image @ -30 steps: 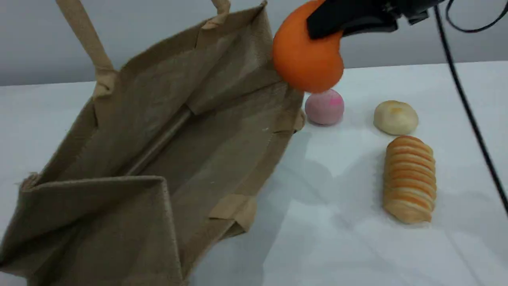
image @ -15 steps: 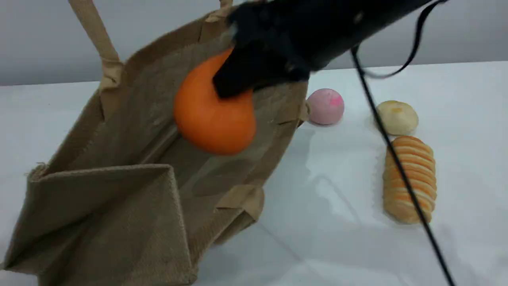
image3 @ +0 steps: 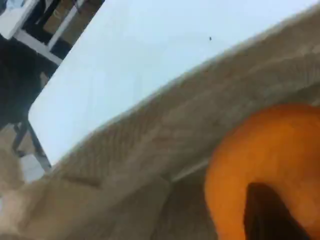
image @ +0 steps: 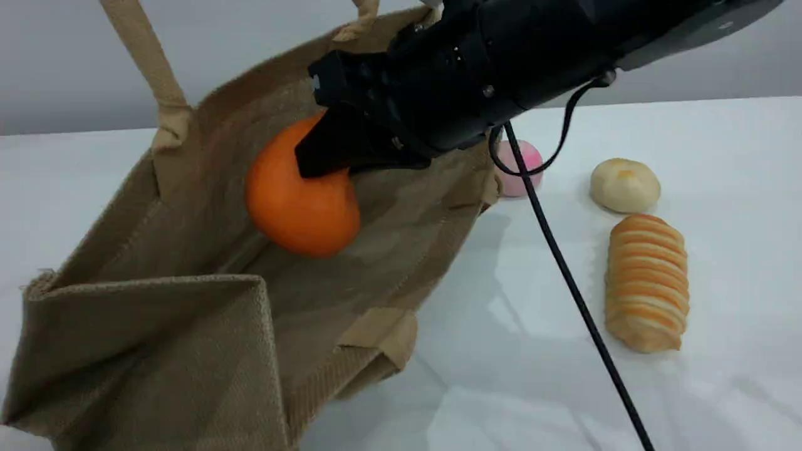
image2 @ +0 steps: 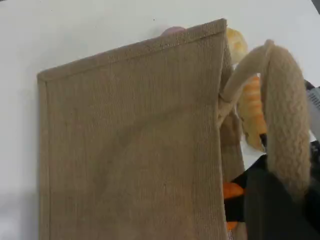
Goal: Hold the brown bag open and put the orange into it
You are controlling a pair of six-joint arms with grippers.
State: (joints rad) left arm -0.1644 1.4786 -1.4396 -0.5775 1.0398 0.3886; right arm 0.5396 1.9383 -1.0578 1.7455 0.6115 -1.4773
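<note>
Two parts of the job look settled and one is left. The large tan-brown woven jute bag [image: 188, 326] stands on the white table [image: 689, 388] with its mouth gaping wide. One thick beige rope-like handle [image2: 286, 115] runs taut up to the left gripper [image2: 299, 200], whose tip is hard to tell from the dark mass beside it in the left wrist view. I take that pincer to be closed on the handle, holding the bag open. The right gripper [image: 326, 156] reaches in over the rim, its black fingers clamped on the solid orange pear-shaped fruit [image: 301, 207]. The fruit hangs inside the mouth, close to the far wall. Whether it touches the bag's floor cannot be told. What remains, by my reading, is to let it go and draw the right arm out without catching the rim. Outside the bag lie a pink ball [image: 526, 164], a pale round bun [image: 624, 185] and an orange-striped ridged roll [image: 647, 282].
</note>
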